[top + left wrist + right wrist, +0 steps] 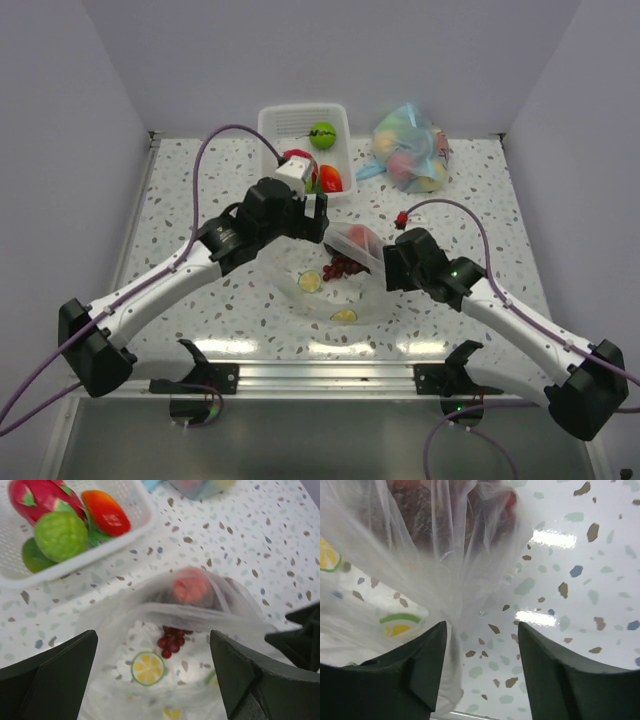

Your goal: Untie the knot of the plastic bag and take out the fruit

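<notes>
- Clear plastic bag [330, 298] lies on the speckled table [200, 190] between the arms, holding grapes [342, 267] and printed with citrus slices [310, 281].
- Above it, the left gripper [153, 637] hovers with its fingers spread wide.
- Beside the gathered plastic, the right gripper [481, 627] has its fingers apart, gripping nothing.

Overhead camera, mounted above and behind both arm bases [95, 350], looks down and forward over the whole speckled desk [180, 190]. Left wrist camera looks closely between its own fingers [50, 675] at the plastic bag [150, 622] and the basket [92, 554]. Right wrist camera sits closer yet, almost against that bag. All three views share the bag.
</notes>
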Controlling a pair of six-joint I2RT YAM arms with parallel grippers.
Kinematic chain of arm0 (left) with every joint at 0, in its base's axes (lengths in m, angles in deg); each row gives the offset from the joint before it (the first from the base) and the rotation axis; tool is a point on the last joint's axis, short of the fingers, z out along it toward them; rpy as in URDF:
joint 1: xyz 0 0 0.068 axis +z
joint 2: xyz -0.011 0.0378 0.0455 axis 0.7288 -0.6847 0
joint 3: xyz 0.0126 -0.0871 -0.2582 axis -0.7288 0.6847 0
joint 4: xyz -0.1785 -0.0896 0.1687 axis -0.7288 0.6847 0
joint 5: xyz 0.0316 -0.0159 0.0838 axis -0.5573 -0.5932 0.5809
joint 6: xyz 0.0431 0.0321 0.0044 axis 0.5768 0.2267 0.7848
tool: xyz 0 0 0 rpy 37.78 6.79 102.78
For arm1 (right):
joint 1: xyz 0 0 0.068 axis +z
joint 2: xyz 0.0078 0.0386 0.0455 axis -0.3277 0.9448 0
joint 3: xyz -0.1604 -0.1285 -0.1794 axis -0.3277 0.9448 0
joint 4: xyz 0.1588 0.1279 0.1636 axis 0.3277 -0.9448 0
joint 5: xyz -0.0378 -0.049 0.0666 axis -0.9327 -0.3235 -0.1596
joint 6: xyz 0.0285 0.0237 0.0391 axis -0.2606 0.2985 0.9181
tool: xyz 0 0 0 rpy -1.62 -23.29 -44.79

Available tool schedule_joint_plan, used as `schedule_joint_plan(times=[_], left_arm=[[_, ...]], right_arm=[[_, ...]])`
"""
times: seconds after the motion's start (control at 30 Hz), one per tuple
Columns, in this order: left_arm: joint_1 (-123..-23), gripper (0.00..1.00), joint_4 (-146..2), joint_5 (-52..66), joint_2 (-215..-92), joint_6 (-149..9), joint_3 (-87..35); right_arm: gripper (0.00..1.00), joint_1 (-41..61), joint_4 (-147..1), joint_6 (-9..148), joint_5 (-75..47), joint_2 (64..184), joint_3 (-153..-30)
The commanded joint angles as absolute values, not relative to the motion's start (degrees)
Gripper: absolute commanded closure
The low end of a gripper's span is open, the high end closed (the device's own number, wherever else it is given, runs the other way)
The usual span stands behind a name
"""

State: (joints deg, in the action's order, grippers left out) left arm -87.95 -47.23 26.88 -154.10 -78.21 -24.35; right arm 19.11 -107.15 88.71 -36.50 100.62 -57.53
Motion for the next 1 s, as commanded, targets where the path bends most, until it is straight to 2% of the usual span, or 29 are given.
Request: schedule_joint_plan(times=[0.0,0.07,0.17,0.3,0.6,0.7,0.8,0.87,0.93,0.97], left_arm=[[-92.7,0.0,-48.9,27.2,-149.7,-82.2,-17.8],[-96.3,0.0,-49.6,27.8,-147.5,-83.7,-15.1],[-99.5,0.0,-49.5,27.9,-146.5,-86.9,-11.0],[-101.7,0.0,-48.2,28.6,-144.6,-91.4,-6.4],[-102.0,0.0,-46.7,27.2,-140.0,-97.0,1.0],[-102.1,0.0,-46.7,26.2,-139.9,-97.1,2.8],[-102.0,0.0,-46.9,25.0,-140.3,-97.1,4.2],[-102.1,0.0,-47.3,24.8,-140.1,-97.1,5.6],[-102.1,0.0,-47.6,25.3,-139.4,-97.1,6.6],[-102.0,0.0,-47.7,25.6,-139.1,-97.1,7.5]], right_arm=[[0.35,19.4,-113.4,85.2,-40.6,101.2,-64.1],[0.21,19.4,-114.4,82.4,-39.1,100.9,-68.4],[0.1,19.4,-115.7,79.6,-36.2,101.7,-74.8],[0.01,19.5,-116.1,77.1,-29.2,107.1,-81.9],[0.01,24.8,-112.9,71.7,-30.2,125.3,-87.1],[0.01,24.9,-113.5,71.7,-37.6,129.3,-87.4],[0.1,24.7,-114.1,72.5,-45.6,132.5,-87.0],[0.25,23.9,-114.7,73.3,-47.8,133.0,-87.1],[0.34,23.0,-115.3,74.4,-49.6,132.5,-87.4],[0.44,22.6,-115.4,74.6,-50.0,131.7,-87.4]])
